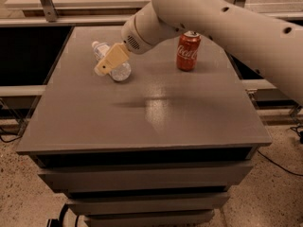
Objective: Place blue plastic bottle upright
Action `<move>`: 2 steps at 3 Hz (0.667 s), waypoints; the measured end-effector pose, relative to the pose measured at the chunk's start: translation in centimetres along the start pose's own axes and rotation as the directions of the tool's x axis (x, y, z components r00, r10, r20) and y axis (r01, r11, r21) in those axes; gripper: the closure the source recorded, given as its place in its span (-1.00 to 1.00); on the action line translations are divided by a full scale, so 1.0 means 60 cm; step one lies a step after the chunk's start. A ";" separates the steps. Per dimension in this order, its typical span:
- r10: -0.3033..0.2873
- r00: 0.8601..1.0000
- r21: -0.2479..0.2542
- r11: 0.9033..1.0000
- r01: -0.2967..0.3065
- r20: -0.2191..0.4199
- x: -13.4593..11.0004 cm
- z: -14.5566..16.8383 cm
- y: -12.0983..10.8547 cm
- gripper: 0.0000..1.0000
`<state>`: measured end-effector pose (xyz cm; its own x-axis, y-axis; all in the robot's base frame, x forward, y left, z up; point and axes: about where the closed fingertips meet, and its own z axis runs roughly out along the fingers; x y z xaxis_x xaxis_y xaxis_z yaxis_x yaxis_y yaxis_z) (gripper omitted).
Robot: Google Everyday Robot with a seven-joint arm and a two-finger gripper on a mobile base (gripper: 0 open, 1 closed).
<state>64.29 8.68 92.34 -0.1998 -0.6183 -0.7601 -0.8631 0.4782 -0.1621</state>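
Note:
The blue plastic bottle (118, 71) lies on its side at the back left of the grey table (151, 112), its white cap (96, 45) pointing to the far left. It is clear with a pale label. My gripper (105, 65) hangs over the bottle's middle, its cream-coloured fingers (111, 59) pointing down-left and covering part of the bottle. The white arm reaches in from the upper right.
A red Coca-Cola can (188, 51) stands upright at the back right of the table, just under my arm. Behind the table runs a shelf with metal posts (45, 1). Drawers sit below the table's front edge.

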 end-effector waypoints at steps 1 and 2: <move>0.014 0.999 -0.010 1.000 -0.014 -0.029 0.000 0.030 -0.008 -1.00; 0.016 0.999 -0.029 0.999 -0.017 -0.047 -0.003 0.060 -0.010 -1.00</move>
<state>66.48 10.73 90.29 -0.2350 -0.6395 -0.7320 -0.8729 0.4702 -0.1305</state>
